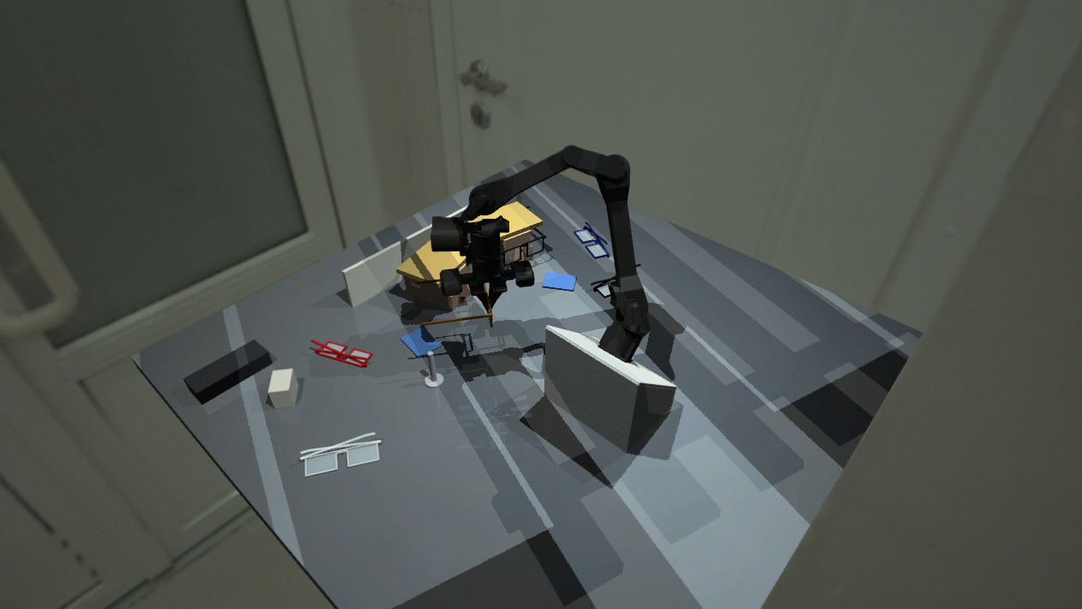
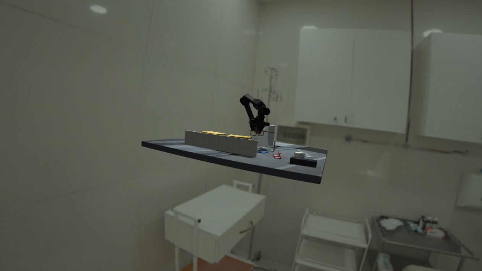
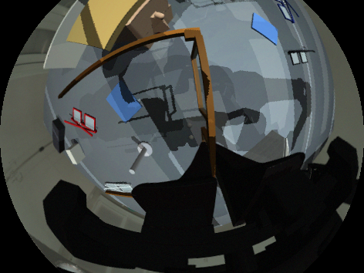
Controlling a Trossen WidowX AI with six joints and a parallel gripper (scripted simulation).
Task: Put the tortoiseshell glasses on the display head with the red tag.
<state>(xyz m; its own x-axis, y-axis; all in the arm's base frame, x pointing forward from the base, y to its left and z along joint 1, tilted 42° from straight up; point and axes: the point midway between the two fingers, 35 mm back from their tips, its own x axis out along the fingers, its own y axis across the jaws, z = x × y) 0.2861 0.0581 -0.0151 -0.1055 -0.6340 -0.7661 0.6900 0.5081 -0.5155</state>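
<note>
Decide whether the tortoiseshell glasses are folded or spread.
Spread: in the wrist view, a temple of the tortoiseshell glasses sticks out from the frame front.

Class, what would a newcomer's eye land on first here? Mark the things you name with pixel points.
Probably the black arm [image 1: 618,220] [image 2: 249,109], arching over the table. Its hand [image 1: 489,309] [image 3: 206,145] grips the brown glasses [image 1: 457,320] [image 3: 210,92] in the air. Next, perhaps, the yellow-topped heads [image 1: 432,261] before the long pale board [image 1: 370,276] [image 2: 219,144], and the bright red glasses [image 1: 341,353] [image 2: 277,155] [image 3: 84,121].
</note>
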